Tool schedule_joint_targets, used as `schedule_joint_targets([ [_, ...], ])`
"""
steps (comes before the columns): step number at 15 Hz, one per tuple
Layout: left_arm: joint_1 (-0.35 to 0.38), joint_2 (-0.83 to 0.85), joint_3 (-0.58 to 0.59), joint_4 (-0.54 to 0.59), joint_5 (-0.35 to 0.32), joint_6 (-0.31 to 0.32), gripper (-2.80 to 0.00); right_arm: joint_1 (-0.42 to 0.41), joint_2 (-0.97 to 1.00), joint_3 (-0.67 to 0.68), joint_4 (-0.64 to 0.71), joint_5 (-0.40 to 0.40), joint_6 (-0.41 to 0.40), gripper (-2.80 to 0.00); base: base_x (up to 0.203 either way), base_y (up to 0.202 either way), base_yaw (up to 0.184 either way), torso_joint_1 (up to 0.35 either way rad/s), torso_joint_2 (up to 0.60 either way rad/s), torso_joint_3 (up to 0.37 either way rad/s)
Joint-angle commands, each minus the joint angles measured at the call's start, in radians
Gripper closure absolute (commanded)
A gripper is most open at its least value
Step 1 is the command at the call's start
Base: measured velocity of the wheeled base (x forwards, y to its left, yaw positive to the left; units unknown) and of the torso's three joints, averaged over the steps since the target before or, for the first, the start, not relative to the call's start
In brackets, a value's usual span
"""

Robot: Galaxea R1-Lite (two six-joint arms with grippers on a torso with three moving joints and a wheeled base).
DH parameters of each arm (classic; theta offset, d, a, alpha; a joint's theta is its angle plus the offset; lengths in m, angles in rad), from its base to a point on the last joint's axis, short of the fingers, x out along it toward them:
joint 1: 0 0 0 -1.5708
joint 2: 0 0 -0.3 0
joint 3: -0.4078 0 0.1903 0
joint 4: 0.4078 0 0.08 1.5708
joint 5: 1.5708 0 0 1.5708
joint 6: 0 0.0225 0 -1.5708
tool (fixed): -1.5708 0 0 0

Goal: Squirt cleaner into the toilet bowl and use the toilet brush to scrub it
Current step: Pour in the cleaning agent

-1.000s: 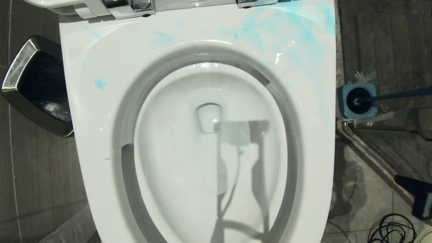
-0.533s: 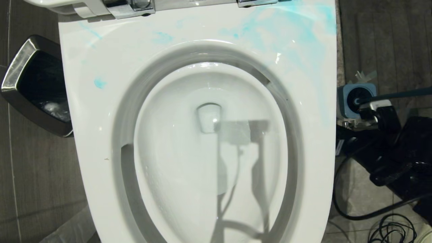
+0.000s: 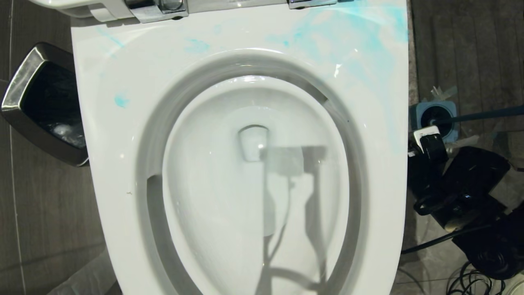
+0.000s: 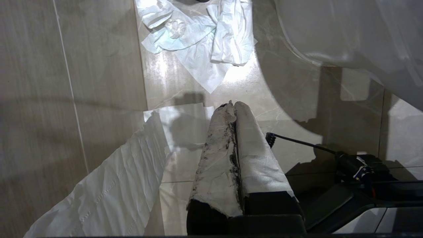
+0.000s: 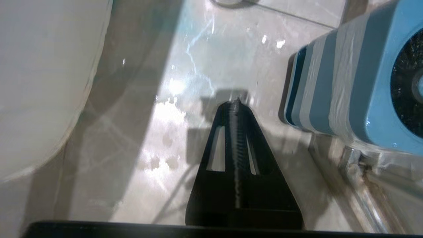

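The white toilet bowl (image 3: 123,172) fills the head view, its lid up and turquoise smears on the seat. To its right, the toilet brush (image 3: 487,114) stands in a square blue-and-grey holder (image 3: 450,107). My right gripper (image 5: 237,100) is shut and empty. It points down at the floor between the bowl's outer wall (image 5: 43,82) and the holder (image 5: 347,86); in the head view it hangs just in front of the holder (image 3: 428,143). My left gripper (image 4: 234,104), with tape-wrapped fingers, is shut and parked low over the floor beside the bowl. The cleaner is out of view.
A steel-rimmed square bin (image 3: 24,78) stands left of the bowl. Crumpled paper (image 4: 198,36) and a flat paper sheet (image 4: 109,185) lie on the floor tiles near the left gripper. Black cables (image 3: 475,278) coil on the floor at the lower right.
The right arm has swung into the head view from the lower right. Its gripper reached the brush holder, then shifted a little left, toward the bowl. The left arm has not moved.
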Motion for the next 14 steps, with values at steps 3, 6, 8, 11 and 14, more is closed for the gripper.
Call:
schedule_joint_targets([
  [3,0.0,0.002,0.0,0.0,0.0,0.0,0.0,-0.014,0.082,-0.036,-0.112,0.023,0.008,-2.8,0.0,0.0,0.0,0.0,0.0,0.0],
  [6,0.0,0.002,0.0,-0.002,0.0,0.0,0.0,-0.019,0.136,-0.138,-0.112,0.039,0.033,-2.8,0.0,0.0,0.0,0.0,0.0,0.0],
  [8,0.0,0.002,0.0,0.0,0.0,0.0,0.0,-0.019,0.171,-0.221,-0.11,0.039,0.055,-2.8,0.0,0.0,0.0,0.0,0.0,0.0],
  [11,0.0,0.002,0.0,0.0,0.0,0.0,0.0,-0.02,0.223,-0.357,-0.103,0.039,0.073,-2.8,0.0,0.0,0.0,0.0,0.0,0.0],
  [14,0.0,0.002,0.0,0.0,0.0,0.0,0.0,-0.021,0.279,-0.506,-0.091,0.041,0.074,-2.8,0.0,0.0,0.0,0.0,0.0,0.0],
])
